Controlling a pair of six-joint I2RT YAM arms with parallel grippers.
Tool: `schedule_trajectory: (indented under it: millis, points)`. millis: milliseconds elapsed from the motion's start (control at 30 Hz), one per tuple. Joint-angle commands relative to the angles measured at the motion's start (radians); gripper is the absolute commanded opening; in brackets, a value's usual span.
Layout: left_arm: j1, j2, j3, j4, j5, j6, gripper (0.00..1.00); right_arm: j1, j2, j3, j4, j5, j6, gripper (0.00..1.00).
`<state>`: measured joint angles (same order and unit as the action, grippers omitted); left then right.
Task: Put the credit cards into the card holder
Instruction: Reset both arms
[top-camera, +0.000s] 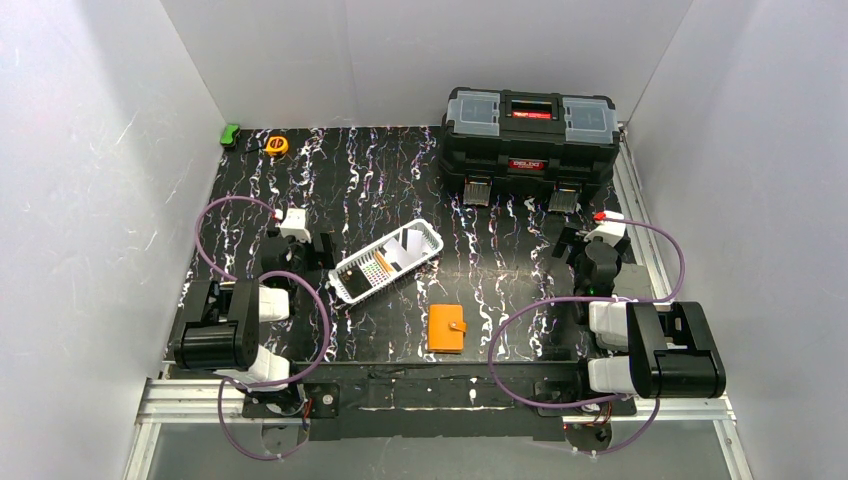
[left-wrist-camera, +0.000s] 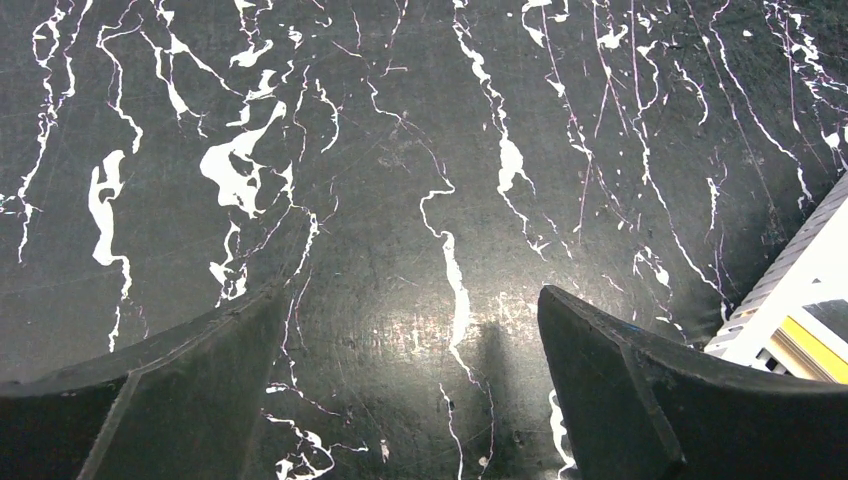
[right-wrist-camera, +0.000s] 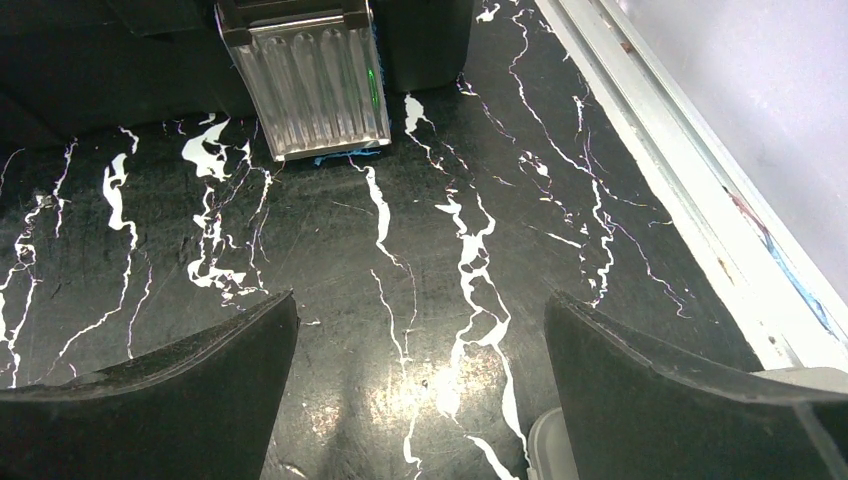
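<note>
We saw the black marbled tabletop (top-camera: 400, 170) w/ a black toolbox (top-camera: 530, 135) at its far right. The L claw (left-wrist-camera: 415, 290) hung over bare tabletop just left of the white basket (top-camera: 432, 237), jaws wide apart, nothing btwn them. The R claw (right-wrist-camera: 420, 296) was likewise wide and empty, near a toolbox latch (right-wrist-camera: 310, 80). The orange card holder (top-camera: 447, 328) lay closed at near-centre, apart from the basket. The credit cards (top-camera: 385, 262) seemed to sit inside the basket, too small to tell apart. A yellow tape measure (top-camera: 277, 145) sat far left.
</note>
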<state>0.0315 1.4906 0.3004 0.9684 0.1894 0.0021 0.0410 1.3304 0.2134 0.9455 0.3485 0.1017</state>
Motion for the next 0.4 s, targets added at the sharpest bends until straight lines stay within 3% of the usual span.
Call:
schedule_trajectory:
  millis: [0,367]
  points:
    - [0.005,-0.011,-0.008,0.041,-0.029,0.017,0.98,-0.003,-0.008,0.028,0.065,0.001,0.001,0.98]
    - [0.005,-0.011,-0.007,0.041,-0.031,0.017,0.98,-0.003,-0.006,0.028,0.068,0.0,0.002,0.98]
